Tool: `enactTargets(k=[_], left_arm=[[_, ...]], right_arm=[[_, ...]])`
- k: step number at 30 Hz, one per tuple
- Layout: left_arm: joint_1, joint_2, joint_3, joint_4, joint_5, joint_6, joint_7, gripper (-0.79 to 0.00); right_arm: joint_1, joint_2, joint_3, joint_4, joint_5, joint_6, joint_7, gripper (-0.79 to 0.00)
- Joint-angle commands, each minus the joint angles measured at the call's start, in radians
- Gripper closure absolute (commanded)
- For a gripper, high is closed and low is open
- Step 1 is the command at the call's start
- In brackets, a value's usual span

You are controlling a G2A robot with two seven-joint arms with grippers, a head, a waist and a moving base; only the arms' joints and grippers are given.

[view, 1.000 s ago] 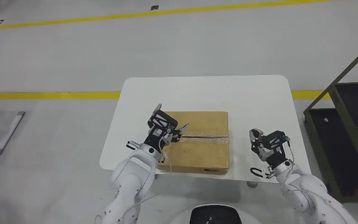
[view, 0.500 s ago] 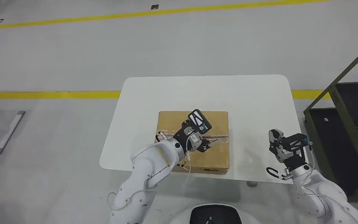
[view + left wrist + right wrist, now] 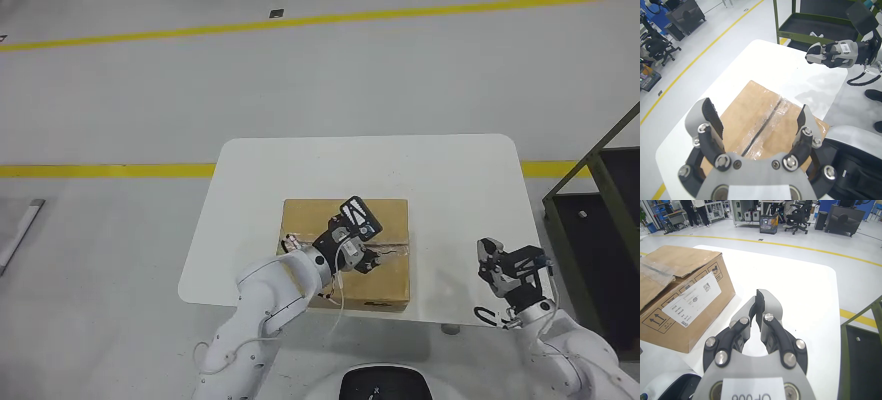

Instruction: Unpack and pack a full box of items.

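— Over the middle of the box, that's where the left gripper hangs, jaws wide apart, wrist tipped so it looks down along the top.

— And the box itself?

— Flat on the table, towards the robot's side, shut, with a taped seam running its long way. That seam passes right between the two fingers, one to each side of it.

— So the left arm opens it?

— I'd say so. It's the one above the seam. The right gripper sits off the box's right end, apart from the cardboard, jaws pressed together on nothing, arm tucked low.

— What does the next move need?

— Probably a fingertip brought down onto that seam, then drawn along it. The film looks wrinkled, so it may give unevenly.
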Motion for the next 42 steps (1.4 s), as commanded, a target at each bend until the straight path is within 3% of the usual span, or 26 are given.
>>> enactTargets(k=[1,7,11,16,17,18,19,24,37,42], left_arm=[[0.009,-0.001,0.001,-0.002,-0.012,0.019,0.030,-0.785],[-0.003,-0.012,0.091,0.014,0.017,0.056,0.046,-0.785],[-0.022,-0.025,0.178,0.053,0.082,0.098,0.002,-0.785],[-0.045,-0.047,0.232,0.098,0.045,0.203,-0.090,-0.754],[-0.051,-0.050,0.238,0.105,0.042,0.219,-0.106,-0.767],[-0.058,-0.053,0.243,0.111,0.044,0.232,-0.118,-0.748],[-0.064,-0.055,0.248,0.117,0.050,0.240,-0.128,-0.677],[-0.085,-0.065,0.256,0.144,0.049,0.279,-0.151,-0.613],[-0.079,-0.073,0.249,0.191,0.032,0.292,-0.156,-0.680],[-0.069,-0.076,0.235,0.192,0.021,0.328,-0.164,-0.613]], right_arm=[[0.004,-0.001,-0.005,-0.002,-0.005,0.001,-0.001,0.000],[0.004,-0.003,0.001,0.001,-0.010,0.004,-0.004,0.000],[-0.005,-0.004,0.010,0.005,-0.008,0.008,-0.007,0.000],[-0.020,-0.006,0.017,0.007,0.000,0.015,-0.010,0.000],[-0.022,-0.007,0.019,0.008,0.001,0.016,-0.011,0.000],[-0.023,-0.007,0.021,0.009,0.001,0.017,-0.010,0.000],[-0.025,-0.008,0.022,0.009,0.004,0.018,-0.010,0.000],[-0.037,-0.009,0.034,0.006,0.005,0.020,-0.011,0.000],[-0.049,-0.014,0.037,-0.002,-0.002,0.025,-0.002,0.000],[-0.057,-0.015,0.038,-0.002,-0.005,0.022,-0.003,0.000]])
